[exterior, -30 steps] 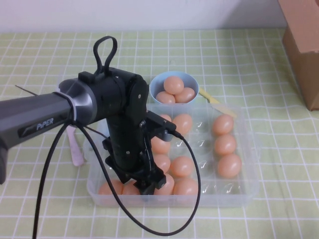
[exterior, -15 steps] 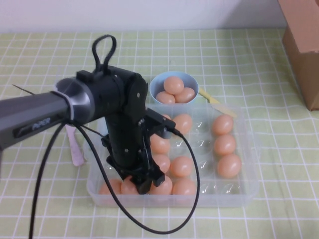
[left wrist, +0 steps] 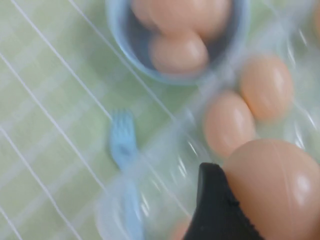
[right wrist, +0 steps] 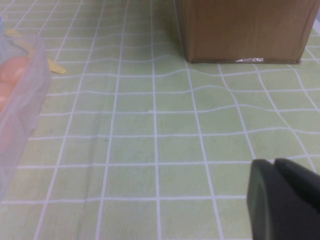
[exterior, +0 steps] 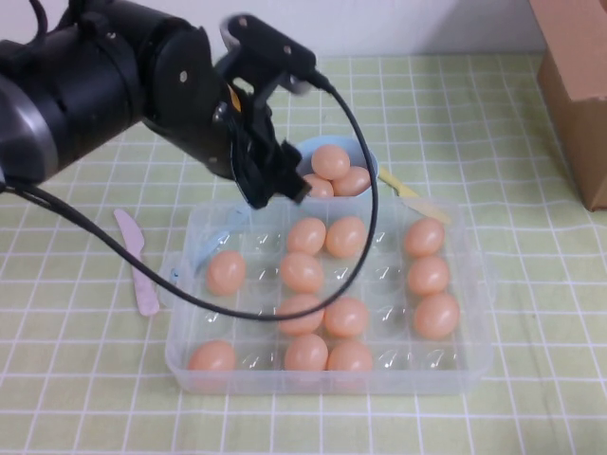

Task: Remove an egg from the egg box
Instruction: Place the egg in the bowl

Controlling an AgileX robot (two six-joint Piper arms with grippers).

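Left gripper (exterior: 277,188) hovers above the far edge of the clear plastic egg box (exterior: 465,365), beside the round blue bowl (exterior: 365,152), its black fingers clamped on a smooth peach egg (left wrist: 277,192). Right gripper (right wrist: 285,200) sits low over the gridded green cloth (right wrist: 150,150), jaws pressed together, near a cardboard box (right wrist: 242,27).
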